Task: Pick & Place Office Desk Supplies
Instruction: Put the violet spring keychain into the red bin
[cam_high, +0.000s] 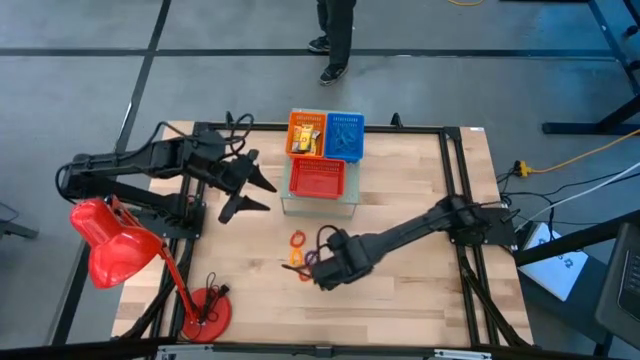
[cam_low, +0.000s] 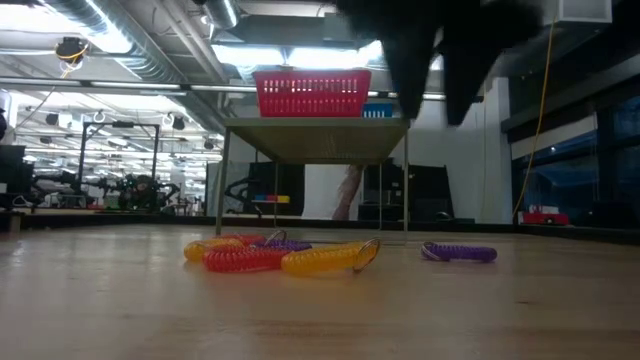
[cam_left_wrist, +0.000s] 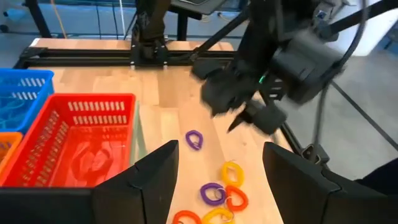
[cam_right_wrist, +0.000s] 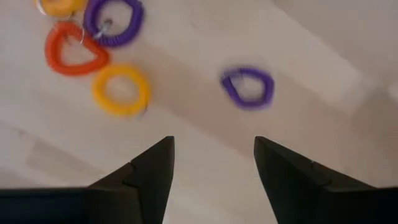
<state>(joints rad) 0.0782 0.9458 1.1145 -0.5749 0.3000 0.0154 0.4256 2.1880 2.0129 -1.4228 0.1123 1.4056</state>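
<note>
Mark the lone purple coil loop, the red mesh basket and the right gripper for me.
lone purple coil loop (cam_right_wrist: 248, 86): right wrist view, on its coiled band.
red mesh basket (cam_left_wrist: 37, 142): left wrist view, on its side wall.
right gripper (cam_right_wrist: 212, 167): right wrist view, midway between the open fingertips.

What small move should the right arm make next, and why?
Probably lower the right gripper onto the lone purple loop. Its fingers are open and empty, and this loop lies just ahead of them, apart from the cluster of loops.
</note>
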